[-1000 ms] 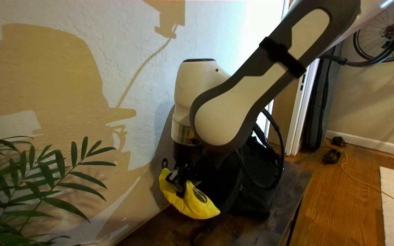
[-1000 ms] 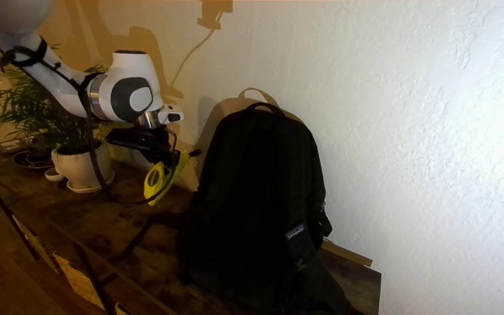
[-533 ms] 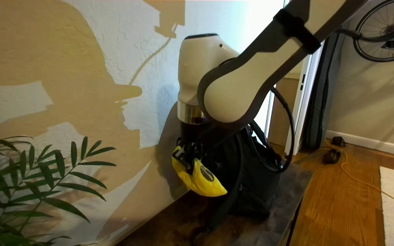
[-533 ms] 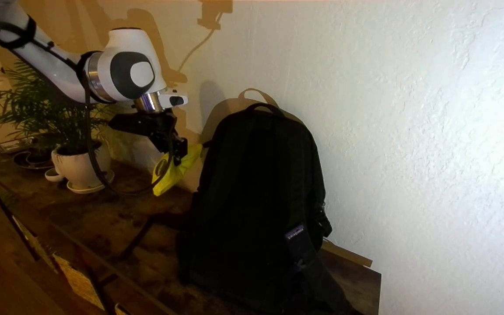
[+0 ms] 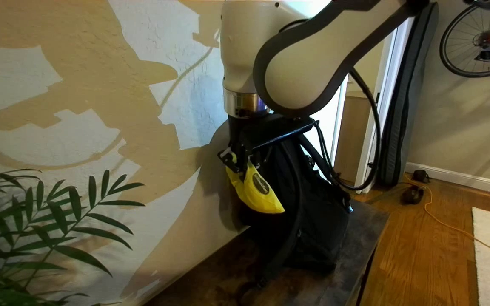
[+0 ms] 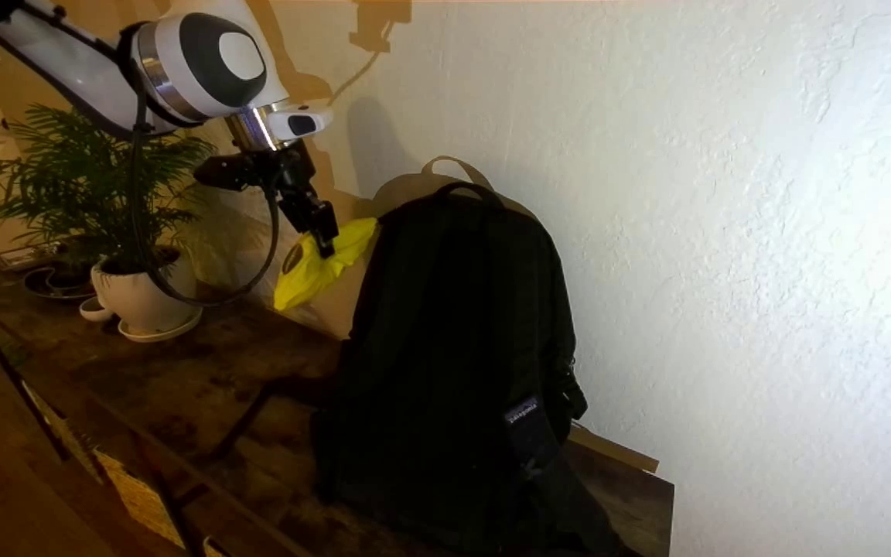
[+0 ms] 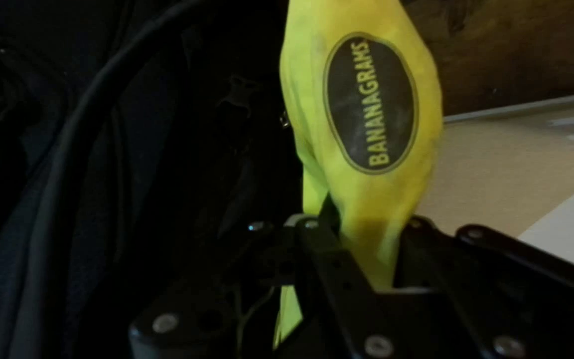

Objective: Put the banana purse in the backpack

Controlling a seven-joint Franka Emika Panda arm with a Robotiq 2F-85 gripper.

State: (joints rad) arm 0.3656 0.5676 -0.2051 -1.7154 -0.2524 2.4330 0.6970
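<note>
The purse (image 5: 257,193) is pinched between the fingers (image 7: 337,274) beside the backpack (image 6: 461,356); carrying seems in hand, and a lift over the backpack's top probably needed.

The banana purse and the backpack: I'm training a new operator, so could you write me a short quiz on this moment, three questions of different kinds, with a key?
1. Multiple choice. Which word stands on the dark oval label of the banana purse?
A) PATAGONIA
B) BANANAGRAMS
C) FRANKA

2. True or false: the banana purse is lying on the table.

3. Fill the gap with "inside" or "outside": the banana purse is ____ the backpack.

Key:
1. B.
2. False; the gripper holds it in the air.
3. Outside.
</note>
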